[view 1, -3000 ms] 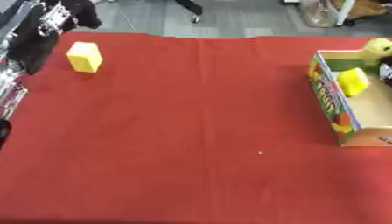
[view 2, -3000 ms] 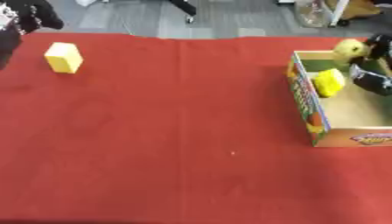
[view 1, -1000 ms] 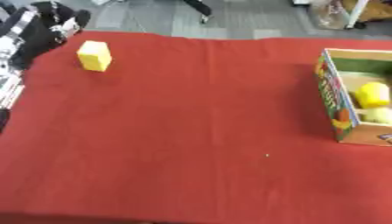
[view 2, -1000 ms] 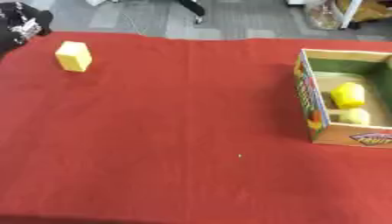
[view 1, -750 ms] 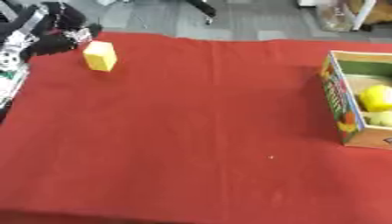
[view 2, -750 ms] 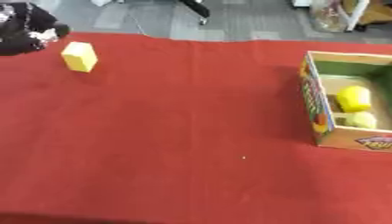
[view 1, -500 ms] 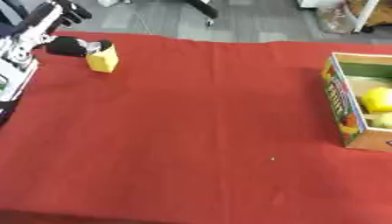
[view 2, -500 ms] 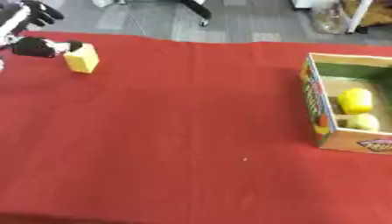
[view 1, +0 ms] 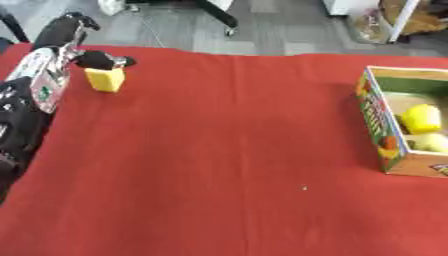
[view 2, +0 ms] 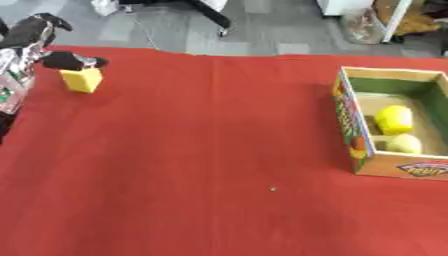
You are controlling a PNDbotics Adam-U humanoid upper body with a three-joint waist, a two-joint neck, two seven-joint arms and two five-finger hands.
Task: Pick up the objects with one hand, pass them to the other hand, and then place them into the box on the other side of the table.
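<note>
Left hand [view 1: 98,60] at far-left of red tabletop [view 1: 219,150], open, held above the table by yellow block [view 1: 105,80], not yet touching it. Arm entering along left edge, forearm slanting toward far corner. Block near far-left corner. Cardboard box [view 2: 354,135] at right edge, well apart, holding yellow object [view 2: 394,119] and paler round one [view 2: 403,144]. Wide bare cloth between. Right hand out of sight.
</note>
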